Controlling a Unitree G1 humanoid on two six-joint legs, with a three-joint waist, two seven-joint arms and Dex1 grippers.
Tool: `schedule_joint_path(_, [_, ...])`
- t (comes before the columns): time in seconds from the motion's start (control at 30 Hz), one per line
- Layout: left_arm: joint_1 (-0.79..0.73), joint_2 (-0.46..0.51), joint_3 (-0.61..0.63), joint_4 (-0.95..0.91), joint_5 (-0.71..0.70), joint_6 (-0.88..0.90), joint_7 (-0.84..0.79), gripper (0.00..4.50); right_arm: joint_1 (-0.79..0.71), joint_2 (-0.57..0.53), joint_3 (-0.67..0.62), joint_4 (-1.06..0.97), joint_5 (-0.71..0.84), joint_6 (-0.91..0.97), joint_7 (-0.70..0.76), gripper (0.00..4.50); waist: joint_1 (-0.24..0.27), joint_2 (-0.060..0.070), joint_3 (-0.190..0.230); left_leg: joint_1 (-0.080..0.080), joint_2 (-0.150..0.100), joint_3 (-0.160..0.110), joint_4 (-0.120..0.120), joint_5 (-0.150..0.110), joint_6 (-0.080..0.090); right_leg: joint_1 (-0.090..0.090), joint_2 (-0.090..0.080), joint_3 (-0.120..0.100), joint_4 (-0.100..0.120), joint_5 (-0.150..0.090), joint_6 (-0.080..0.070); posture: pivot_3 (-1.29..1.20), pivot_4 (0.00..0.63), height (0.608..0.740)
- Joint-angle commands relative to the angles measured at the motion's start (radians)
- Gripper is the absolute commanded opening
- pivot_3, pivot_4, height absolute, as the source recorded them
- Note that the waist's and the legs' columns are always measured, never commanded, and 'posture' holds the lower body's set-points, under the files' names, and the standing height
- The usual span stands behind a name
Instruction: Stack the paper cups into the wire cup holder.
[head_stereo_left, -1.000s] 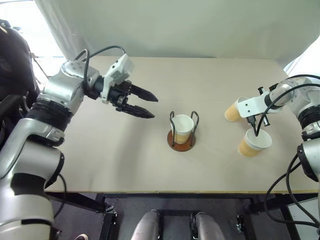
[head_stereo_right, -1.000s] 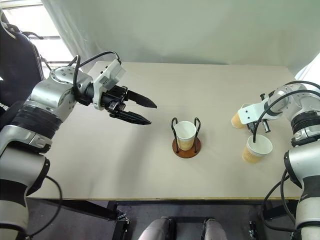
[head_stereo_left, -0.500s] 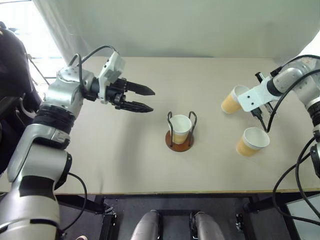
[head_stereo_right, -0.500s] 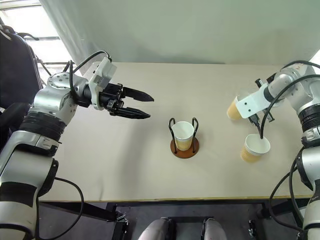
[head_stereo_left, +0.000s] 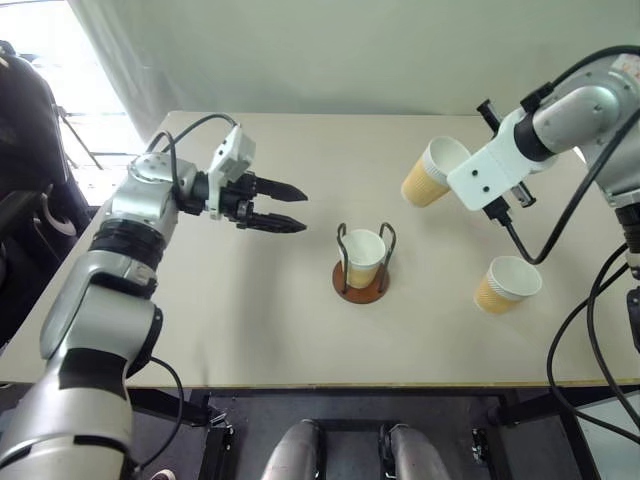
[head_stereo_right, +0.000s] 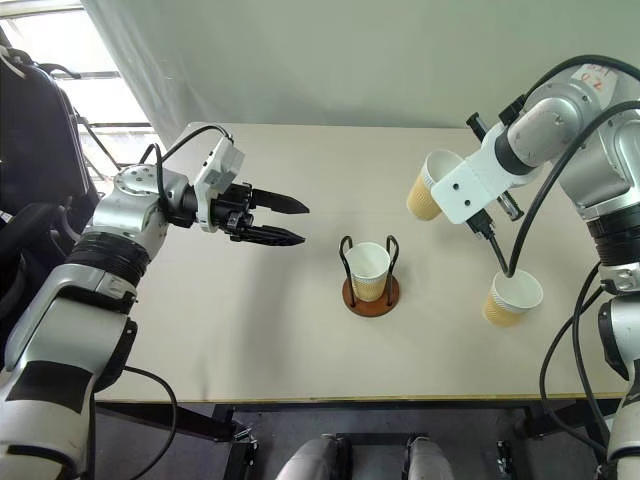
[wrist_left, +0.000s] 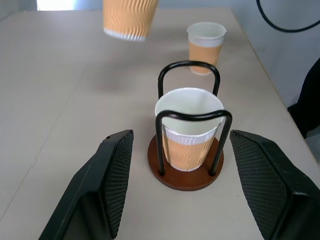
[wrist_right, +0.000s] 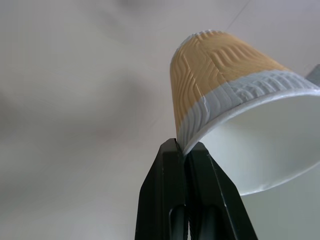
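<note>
Right gripper (wrist_right: 186, 150) jaws pinch rim of lifted paper cup (head_stereo_right: 432, 186), tilted, mouth upward-right, base down-left. Holder (head_stereo_left: 362, 263) cup (head_stereo_left: 364, 256), third cup (head_stereo_left: 506, 284) upright on tabletop (head_stereo_left: 230, 300). Left gripper (head_stereo_left: 290, 208) jaws spread, empty.

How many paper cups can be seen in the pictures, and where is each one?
3. One cup stands in the wire cup holder. One cup is pinched at its rim by the right gripper, above the table. One cup stands on the table at the right.

Bright, even daylight; soft shadows.
</note>
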Motion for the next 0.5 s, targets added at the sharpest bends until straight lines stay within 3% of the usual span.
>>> schedule_joint_path(0.03, [-0.009,-0.010,0.007,0.045,0.019,-0.058,-0.032,3.31,-0.041,-0.008,-0.050,-0.080,0.030,0.035,0.027,0.01,-0.001,0.000,0.000,0.000,0.000,0.000,0.000,0.000,0.001,0.000,0.000,0.000,0.000,0.000,0.000,0.00,0.150,0.740])
schedule_joint_path(0.1, [-0.011,-0.021,0.005,0.063,0.025,-0.072,-0.032,3.31,-0.044,0.004,-0.050,-0.098,0.040,0.053,0.030,0.01,0.000,0.000,0.000,0.000,0.000,0.000,0.000,0.005,0.008,0.000,0.000,0.000,0.000,-0.001,0.000,0.00,0.150,0.740])
schedule_joint_path(0.5, [-0.022,-0.057,-0.005,0.097,0.051,-0.105,-0.032,3.31,-0.022,0.074,-0.029,-0.136,0.062,0.110,0.022,0.01,0.000,0.000,0.000,0.000,0.000,0.000,0.000,0.006,0.008,0.000,0.000,0.000,0.001,-0.001,0.000,0.00,0.150,0.740])
